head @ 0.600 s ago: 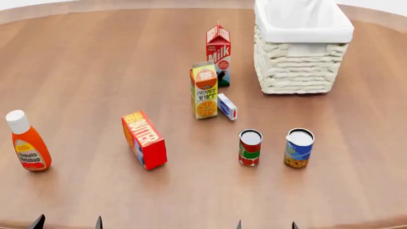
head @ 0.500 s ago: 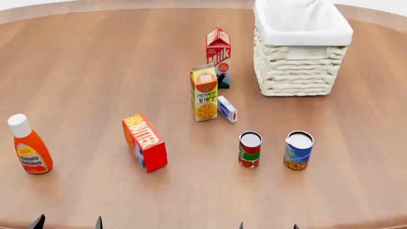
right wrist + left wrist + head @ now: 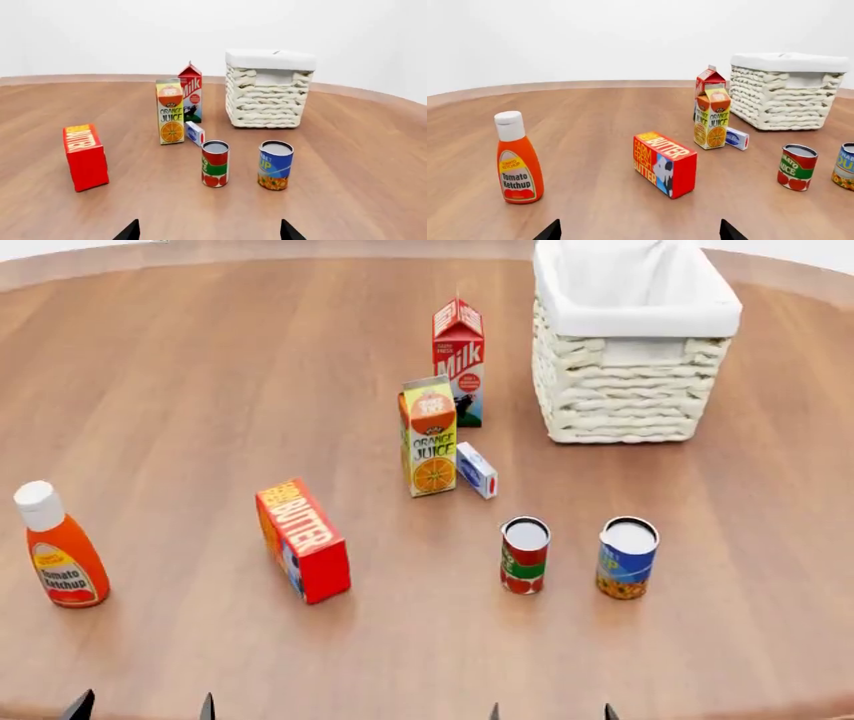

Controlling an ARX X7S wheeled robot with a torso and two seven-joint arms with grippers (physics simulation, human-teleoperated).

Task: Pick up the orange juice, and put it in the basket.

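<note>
The orange juice (image 3: 430,436) is a tall yellow-orange carton standing upright mid-table, also seen in the left wrist view (image 3: 712,120) and the right wrist view (image 3: 171,112). The basket (image 3: 627,400), cream wicker with a white lining, stands at the far right behind it (image 3: 780,100) (image 3: 267,102). Only the dark fingertips of my left gripper (image 3: 143,708) (image 3: 640,232) and right gripper (image 3: 553,712) (image 3: 210,231) show at the near table edge. Both are open with nothing between them, far short of the carton.
A Milk carton (image 3: 458,360) stands just behind the juice, and a small blue-white box (image 3: 477,470) lies against its right side. A Butter box (image 3: 304,540), ketchup bottle (image 3: 56,548), red can (image 3: 525,555) and blue can (image 3: 626,557) stand nearer me.
The head view has shifted slightly, so the objects sit a little lower in it. The right fingertips have edged left. Nothing was grasped or moved.
</note>
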